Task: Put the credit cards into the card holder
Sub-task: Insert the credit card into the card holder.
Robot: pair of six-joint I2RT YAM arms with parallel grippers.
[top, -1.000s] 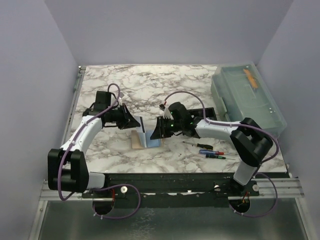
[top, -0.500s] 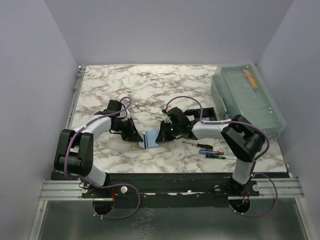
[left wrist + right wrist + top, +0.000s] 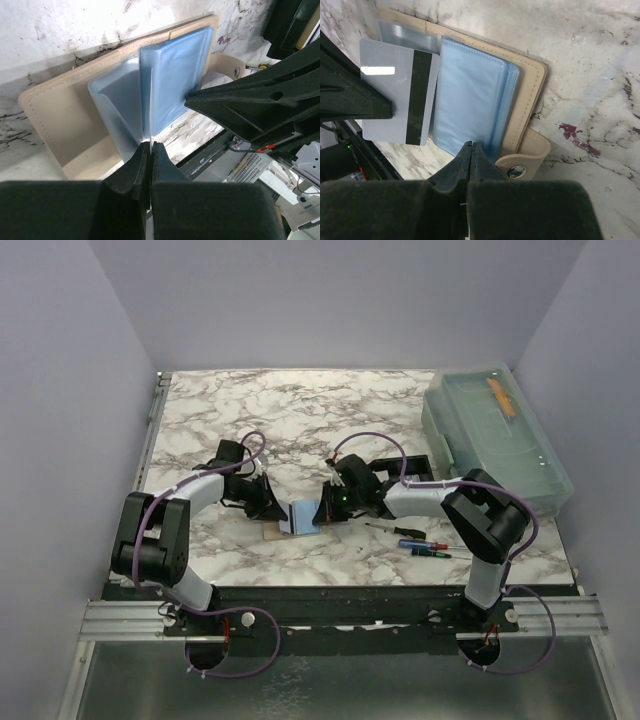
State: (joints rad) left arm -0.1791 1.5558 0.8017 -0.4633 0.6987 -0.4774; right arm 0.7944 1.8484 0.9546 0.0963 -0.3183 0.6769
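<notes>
The card holder [image 3: 532, 95] is a tan wallet lying open on the marble, with light blue plastic sleeves [image 3: 467, 95] and a snap strap [image 3: 525, 162]. In the top view it [image 3: 298, 518] lies between both grippers. My left gripper [image 3: 150, 146] is shut on a pale grey credit card with a black stripe [image 3: 387, 97], seen edge-on [image 3: 150, 107] over the sleeves. My right gripper [image 3: 471, 146] is shut at the near edge of a blue sleeve [image 3: 175, 75], which stands partly lifted. No other card shows.
A black tray [image 3: 412, 462] sits behind the right arm. Small screwdrivers [image 3: 425, 545] lie to the right near the front edge. A large translucent lidded bin [image 3: 495, 435] stands at the back right.
Both grippers have dropped lower toward the table. The right gripper has closed at the blue sleeve. The blue sleeves are much as they were a second ago. The left gripper still holds the card.
</notes>
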